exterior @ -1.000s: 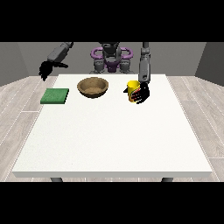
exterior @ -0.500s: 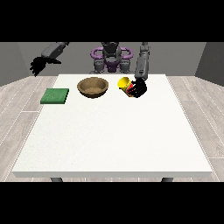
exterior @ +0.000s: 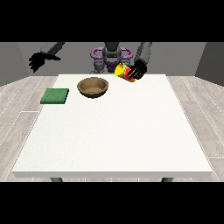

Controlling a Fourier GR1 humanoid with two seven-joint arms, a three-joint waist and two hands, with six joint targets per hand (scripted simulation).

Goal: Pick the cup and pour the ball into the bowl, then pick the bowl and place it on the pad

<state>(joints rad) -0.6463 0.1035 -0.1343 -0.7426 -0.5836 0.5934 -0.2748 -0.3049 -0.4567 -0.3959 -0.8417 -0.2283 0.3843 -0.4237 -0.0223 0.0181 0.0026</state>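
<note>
Cup (exterior: pixel 122 72): gripped by hand at view's right (exterior: pixel 137 71), tilted, raised beside bowl (exterior: pixel 92 87).
Risk: ball may spill short of bowl.
Other hand (exterior: pixel 36 61): fingers spread, empty.

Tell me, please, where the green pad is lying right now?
In the front view the green pad lies flat on the white table near its left edge, just left of the wooden bowl.

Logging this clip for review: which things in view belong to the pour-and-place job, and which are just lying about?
Job:
- yellow cup, tilted, held by the hand at the view's right
- wooden bowl
- green pad

Lying about:
- nothing besides the white table
</note>
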